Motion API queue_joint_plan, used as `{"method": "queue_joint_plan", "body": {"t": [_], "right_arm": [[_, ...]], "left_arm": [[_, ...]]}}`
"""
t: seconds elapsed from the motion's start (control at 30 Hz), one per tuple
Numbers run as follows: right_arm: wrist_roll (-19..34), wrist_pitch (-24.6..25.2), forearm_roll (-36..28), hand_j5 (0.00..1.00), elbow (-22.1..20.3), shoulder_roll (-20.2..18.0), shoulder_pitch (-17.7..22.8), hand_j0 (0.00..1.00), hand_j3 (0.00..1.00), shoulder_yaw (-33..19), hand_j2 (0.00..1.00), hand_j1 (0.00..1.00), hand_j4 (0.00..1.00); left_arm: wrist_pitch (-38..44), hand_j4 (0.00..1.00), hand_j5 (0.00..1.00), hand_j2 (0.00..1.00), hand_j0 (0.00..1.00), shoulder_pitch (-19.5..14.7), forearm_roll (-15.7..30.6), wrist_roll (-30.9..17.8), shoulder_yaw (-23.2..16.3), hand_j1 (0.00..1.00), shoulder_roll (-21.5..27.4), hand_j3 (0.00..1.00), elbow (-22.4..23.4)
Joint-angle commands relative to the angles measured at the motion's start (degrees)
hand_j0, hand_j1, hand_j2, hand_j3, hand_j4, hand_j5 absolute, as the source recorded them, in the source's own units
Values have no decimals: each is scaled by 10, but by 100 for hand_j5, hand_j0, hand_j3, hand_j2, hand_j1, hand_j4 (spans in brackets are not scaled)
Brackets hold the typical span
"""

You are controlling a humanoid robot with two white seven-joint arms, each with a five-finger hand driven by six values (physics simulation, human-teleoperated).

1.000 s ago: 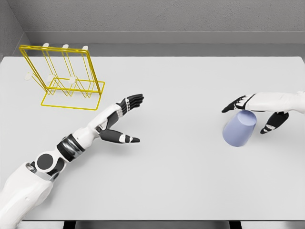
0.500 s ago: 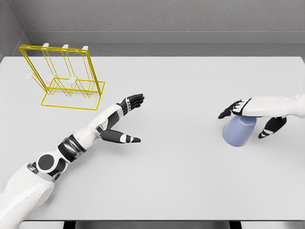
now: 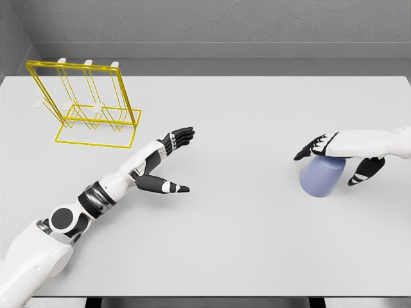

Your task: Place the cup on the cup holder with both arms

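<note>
A pale grey table [image 3: 244, 244] stands against rough grey walls [image 3: 225, 22].

one cup [image 3: 322, 177], one cup holder [image 3: 90, 102], two hands

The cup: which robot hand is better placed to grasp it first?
The right. The right robot hand is over the cup, fingers spread on both its sides, not closed. The left robot hand is open, far from the cup, nearer the yellow cup holder.
</note>
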Motion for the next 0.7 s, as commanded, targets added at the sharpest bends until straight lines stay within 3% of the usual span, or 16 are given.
{"method": "queue_joint_plan", "body": {"t": [0.0,0.27,0.67], "right_arm": [[0,2,1,100,1,1,0,100,100,-1,100,100,100],[0,2,10,99,12,11,-1,99,99,0,99,99,99],[0,-1,10,81,11,13,0,81,81,9,81,81,81]], "left_arm": [[0,100,100,100,100,0,3,0,0,100,0,100,0],[0,100,100,100,100,0,3,0,0,100,0,100,0],[1,100,100,100,100,0,3,0,0,100,1,100,0]]}}
